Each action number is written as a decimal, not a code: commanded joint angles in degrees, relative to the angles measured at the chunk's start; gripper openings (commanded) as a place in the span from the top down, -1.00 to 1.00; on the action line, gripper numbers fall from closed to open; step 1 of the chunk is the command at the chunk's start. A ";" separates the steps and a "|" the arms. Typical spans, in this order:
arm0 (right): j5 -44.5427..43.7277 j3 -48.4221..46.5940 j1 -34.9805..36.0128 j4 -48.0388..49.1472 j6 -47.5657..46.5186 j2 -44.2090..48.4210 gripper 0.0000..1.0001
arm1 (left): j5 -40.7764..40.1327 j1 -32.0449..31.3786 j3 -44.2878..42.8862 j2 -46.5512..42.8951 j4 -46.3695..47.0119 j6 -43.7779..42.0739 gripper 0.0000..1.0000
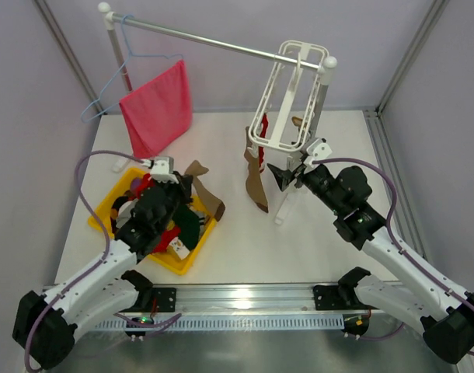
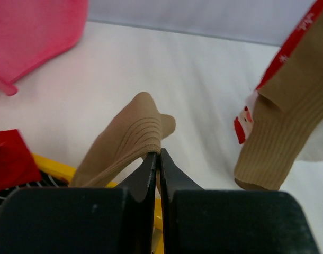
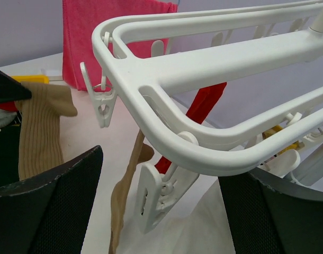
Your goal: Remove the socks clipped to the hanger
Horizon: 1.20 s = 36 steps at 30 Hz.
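Note:
The white hanger (image 1: 284, 101) hangs from the rail, with a tan sock (image 1: 256, 183) and a red sock (image 1: 262, 128) clipped under its left side. My right gripper (image 1: 287, 175) is at the hanger's near edge. In the right wrist view it (image 3: 167, 174) is open, its fingers on either side of a white clip (image 3: 159, 198) with nothing in it, under the frame (image 3: 167, 84). The clipped tan sock (image 3: 124, 196) and red sock (image 3: 204, 106) hang just behind. My left gripper (image 2: 160, 152) is shut on a tan sock (image 2: 127, 140) above the yellow bin (image 1: 105, 211).
The bin holds several red and dark green socks (image 1: 186, 225). A pink-red cloth (image 1: 155, 109) and a light-blue wire hanger (image 1: 113, 85) hang at the rail's left end. The rack's white posts (image 1: 284, 210) stand beside my right gripper.

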<state>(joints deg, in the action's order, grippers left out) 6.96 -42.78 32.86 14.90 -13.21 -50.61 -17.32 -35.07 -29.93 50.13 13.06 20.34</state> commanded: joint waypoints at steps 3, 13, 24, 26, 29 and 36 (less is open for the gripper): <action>-0.37 -0.81 -0.17 1.72 0.12 0.16 -0.74 | 4.49 7.55 3.47 -4.95 -3.13 7.25 1.00; -1.16 -0.19 -0.17 1.89 -0.06 0.87 -0.75 | -1.57 7.91 13.32 -21.38 -9.43 13.84 0.99; -0.81 -0.72 -0.17 2.07 0.29 -0.19 -0.75 | -4.30 8.00 14.64 -23.33 -16.93 17.10 0.99; -1.07 -0.63 -0.17 2.07 0.29 0.25 -0.75 | -3.77 8.00 14.90 -22.97 -16.32 17.54 0.99; -1.25 -0.37 -0.17 2.07 0.20 0.51 -0.75 | -3.68 8.00 14.99 -22.62 -15.52 17.28 0.99; -1.25 -0.46 -0.17 2.07 0.03 0.16 -0.75 | -6.05 8.00 12.97 -21.48 -17.80 16.57 -0.34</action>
<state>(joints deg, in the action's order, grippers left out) 6.52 -42.78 32.86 14.96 -13.21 -50.98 -21.37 -27.33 -15.16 28.25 -3.62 36.91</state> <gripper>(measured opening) 0.876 0.547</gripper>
